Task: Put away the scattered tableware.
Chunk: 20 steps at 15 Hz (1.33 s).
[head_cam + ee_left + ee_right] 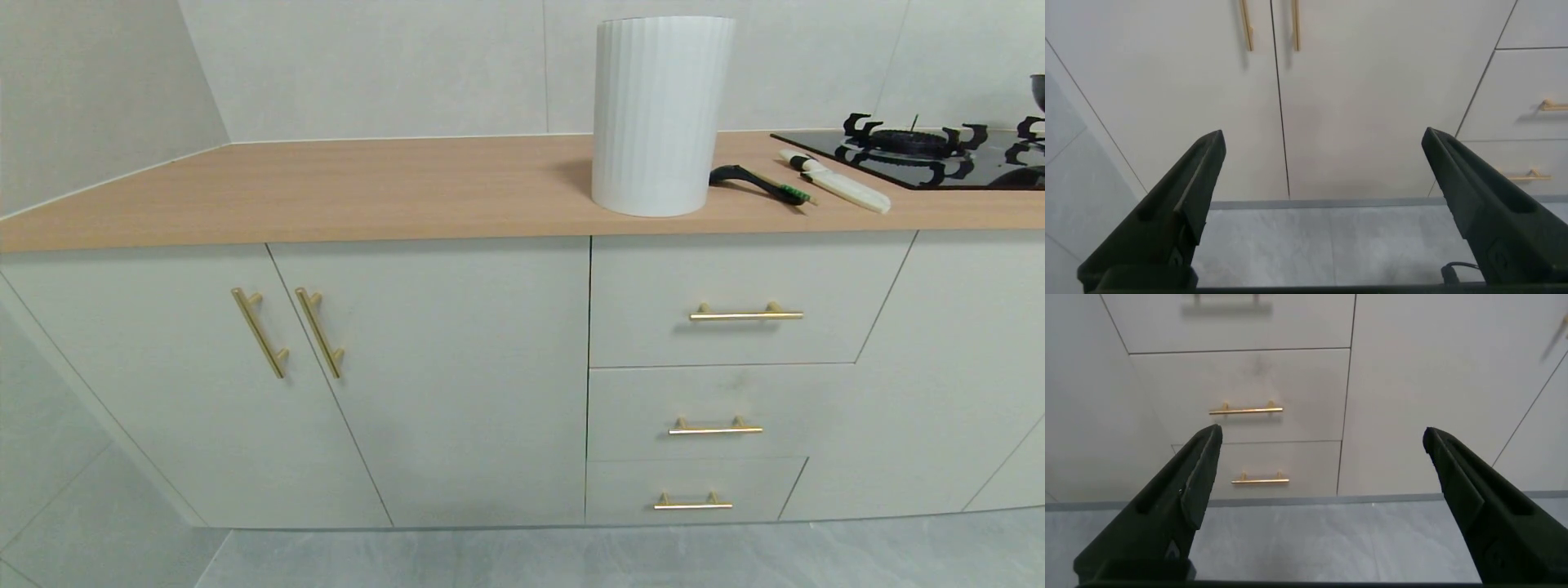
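Observation:
On the wooden countertop (367,188) stands a tall white ribbed container (660,114). Just to its right lie a black-handled utensil with a green part (759,184) and a white knife with a dark band on its handle (834,181). My left gripper (1323,163) hangs low in front of the double cabinet doors (1282,90), open and holding nothing. My right gripper (1321,457) hangs low before the drawer stack (1249,392), also open with nothing between its fingers.
A black gas hob (922,151) sits at the countertop's right end. Below are two cabinet doors with gold handles (290,331) and three drawers with gold handles (745,314). Grey tiled floor (571,559) lies in front.

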Motion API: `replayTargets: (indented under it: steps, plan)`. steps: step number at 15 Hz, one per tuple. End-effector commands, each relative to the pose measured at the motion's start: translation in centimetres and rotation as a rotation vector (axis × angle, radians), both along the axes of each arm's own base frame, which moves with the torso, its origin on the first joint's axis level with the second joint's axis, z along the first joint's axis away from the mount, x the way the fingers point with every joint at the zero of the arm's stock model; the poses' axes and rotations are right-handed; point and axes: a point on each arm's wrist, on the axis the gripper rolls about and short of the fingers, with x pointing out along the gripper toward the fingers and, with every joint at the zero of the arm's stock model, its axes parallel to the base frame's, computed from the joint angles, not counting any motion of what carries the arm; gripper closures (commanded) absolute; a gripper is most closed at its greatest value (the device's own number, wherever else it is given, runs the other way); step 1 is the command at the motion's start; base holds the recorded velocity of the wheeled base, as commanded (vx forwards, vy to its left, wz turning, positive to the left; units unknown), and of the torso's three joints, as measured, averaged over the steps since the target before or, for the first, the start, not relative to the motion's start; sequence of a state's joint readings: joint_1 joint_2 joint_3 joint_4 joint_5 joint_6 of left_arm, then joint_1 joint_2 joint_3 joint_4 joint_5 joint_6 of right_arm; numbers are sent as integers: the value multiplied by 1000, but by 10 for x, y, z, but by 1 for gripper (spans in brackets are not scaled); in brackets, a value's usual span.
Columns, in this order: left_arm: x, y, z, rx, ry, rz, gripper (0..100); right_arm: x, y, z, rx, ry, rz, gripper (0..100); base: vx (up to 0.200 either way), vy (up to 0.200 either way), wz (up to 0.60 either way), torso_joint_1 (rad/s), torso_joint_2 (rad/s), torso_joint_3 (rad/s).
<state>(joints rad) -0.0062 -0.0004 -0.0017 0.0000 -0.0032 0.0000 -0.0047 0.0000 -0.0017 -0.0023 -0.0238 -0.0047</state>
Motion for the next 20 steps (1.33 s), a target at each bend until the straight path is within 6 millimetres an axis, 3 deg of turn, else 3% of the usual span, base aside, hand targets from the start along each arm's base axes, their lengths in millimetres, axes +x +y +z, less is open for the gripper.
replayTargets:
  steps: [1, 4, 9, 12, 15, 18, 20]
  plan:
    - [0, 0, 0, 0, 1, 0, 0, 0, 0, 1, 0, -7, -1, 0, 0, 0, 0, 0, 0, 0]
    - [0, 0, 0, 0, 1, 0, 0, -7, 1, 32, 28, -152, 72, 0, 0, 0, 0, 0, 0, 0]
    - [0, 0, 0, 0, 1, 0, 0, 18, 4, 58, 38, 65, 216, 0, 0, 0, 0, 0, 0, 0]
    - [0, 0, 0, 0, 1, 0, 0, 47, 6, 93, 40, 158, 256, 0, 0, 0, 0, 0, 0, 0]
    - [0, 0, 0, 0, 1, 0, 0, 74, 10, 113, 34, 228, 319, 0, 0, 0, 0, 0, 0, 0]
    - [0, 0, 0, 0, 1, 0, 0, 115, 17, 128, 34, 328, 352, 0, 0, 0, 0, 0, 0, 0]
    - [0, 0, 0, 0, 1, 0, 0, 163, 25, 135, 39, 418, 375, 0, 0, 0, 0, 0, 0, 0]
